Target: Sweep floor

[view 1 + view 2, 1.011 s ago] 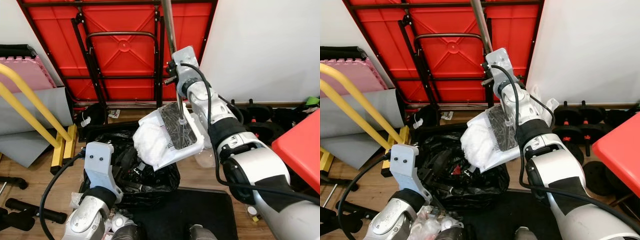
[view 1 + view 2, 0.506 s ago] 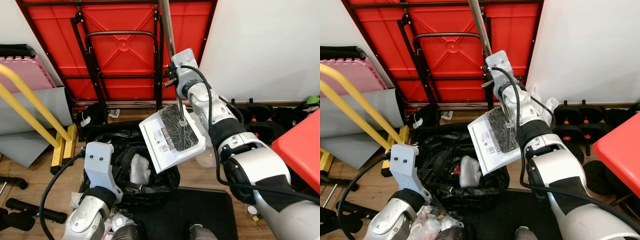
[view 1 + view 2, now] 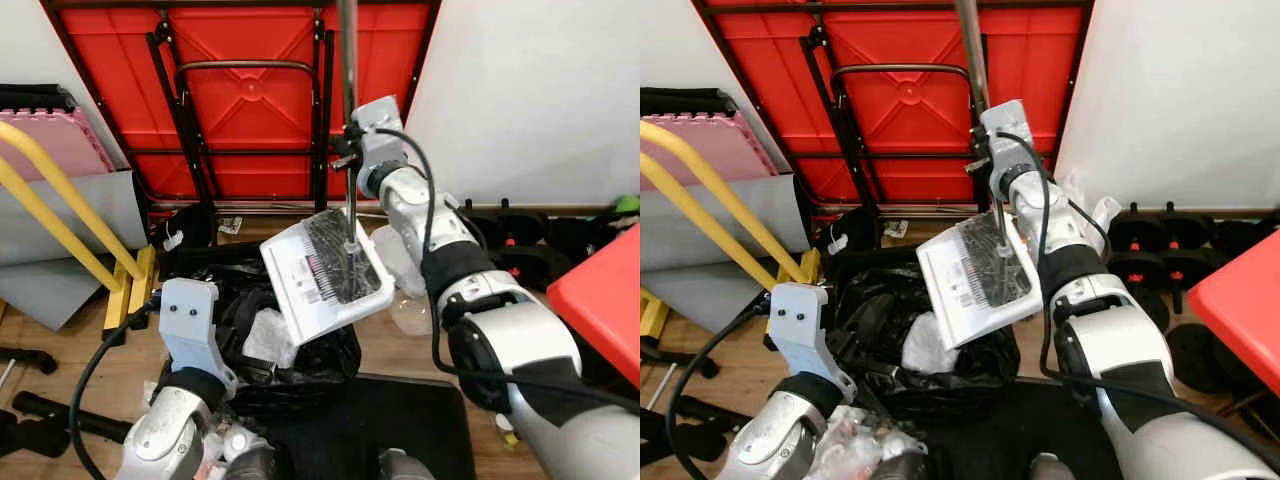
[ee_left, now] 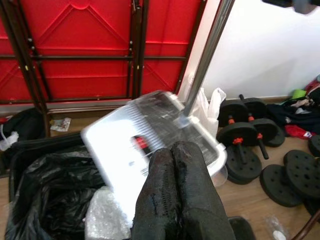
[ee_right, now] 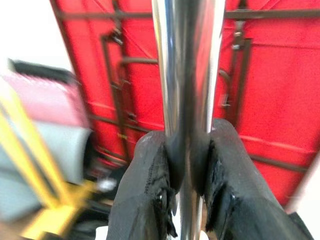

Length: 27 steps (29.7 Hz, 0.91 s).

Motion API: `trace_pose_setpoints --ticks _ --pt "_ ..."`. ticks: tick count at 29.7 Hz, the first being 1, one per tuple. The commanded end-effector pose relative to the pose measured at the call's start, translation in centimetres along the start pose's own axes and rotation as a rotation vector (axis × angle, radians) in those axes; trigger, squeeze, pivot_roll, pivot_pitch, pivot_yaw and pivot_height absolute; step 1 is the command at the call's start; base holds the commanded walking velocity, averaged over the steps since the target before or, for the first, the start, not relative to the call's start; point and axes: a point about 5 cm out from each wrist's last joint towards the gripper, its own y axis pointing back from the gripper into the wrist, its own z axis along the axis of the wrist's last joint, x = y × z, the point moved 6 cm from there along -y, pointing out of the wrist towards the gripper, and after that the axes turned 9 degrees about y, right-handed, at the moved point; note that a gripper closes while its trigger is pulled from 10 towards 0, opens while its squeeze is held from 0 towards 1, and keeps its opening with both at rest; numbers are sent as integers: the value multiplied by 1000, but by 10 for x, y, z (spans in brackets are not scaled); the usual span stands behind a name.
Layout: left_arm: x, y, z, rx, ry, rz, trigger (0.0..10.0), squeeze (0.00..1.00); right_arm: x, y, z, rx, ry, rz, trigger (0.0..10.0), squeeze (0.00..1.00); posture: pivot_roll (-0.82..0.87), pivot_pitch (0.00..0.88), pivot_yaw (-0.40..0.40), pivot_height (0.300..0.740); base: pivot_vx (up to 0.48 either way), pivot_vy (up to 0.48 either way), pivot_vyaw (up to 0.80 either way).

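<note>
My right gripper (image 5: 186,150) is shut on the silver pole (image 3: 348,60) of a white long-handled dustpan (image 3: 325,275). The pan hangs tilted over a bin lined with a black trash bag (image 3: 225,265), its ribbed inside and barcode label facing me. A crumpled white wad of rubbish (image 3: 268,338) lies inside the bag below the pan's lower edge. My left gripper (image 4: 173,155) is shut with nothing in it, close to the bag on my side and pointing at the pan.
A red folded table (image 3: 240,90) leans on the wall behind the bin. Yellow bars (image 3: 60,215) and a pink mat (image 3: 50,140) stand left. Black dumbbells (image 3: 1150,250) and weight plates (image 4: 285,182) lie right, beside a red surface (image 3: 600,300). A black mat (image 3: 400,420) lies at my feet.
The white wad slid off the dustpan and dropped into the black bag. The emptied pan has swung a little left and the pole stands more upright.
</note>
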Motion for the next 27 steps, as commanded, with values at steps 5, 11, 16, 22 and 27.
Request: trace_pose_setpoints --ticks 5,11,16,22,27 --pt "14 -4 -4 2 2 55 10000 0 26 26 7 -112 -163 157 10000 0 12 127 -9 740 0 0 0" --pt "19 -7 -5 2 4 68 10000 0 30 45 -17 -54 -127 173 10000 0 5 102 -3 740 0 0 0" --pt "24 -11 -9 14 16 73 10000 0 29 69 -40 4 -87 164 10000 0 -6 77 8 740 0 0 800" --pt "27 -18 -11 23 2 63 10000 0 22 86 -56 68 -73 115 10000 0 -16 59 21 740 0 0 533" --pt "24 -22 -11 23 8 43 10000 0 25 94 -56 96 -72 121 10000 0 -14 50 21 740 0 -275 91"
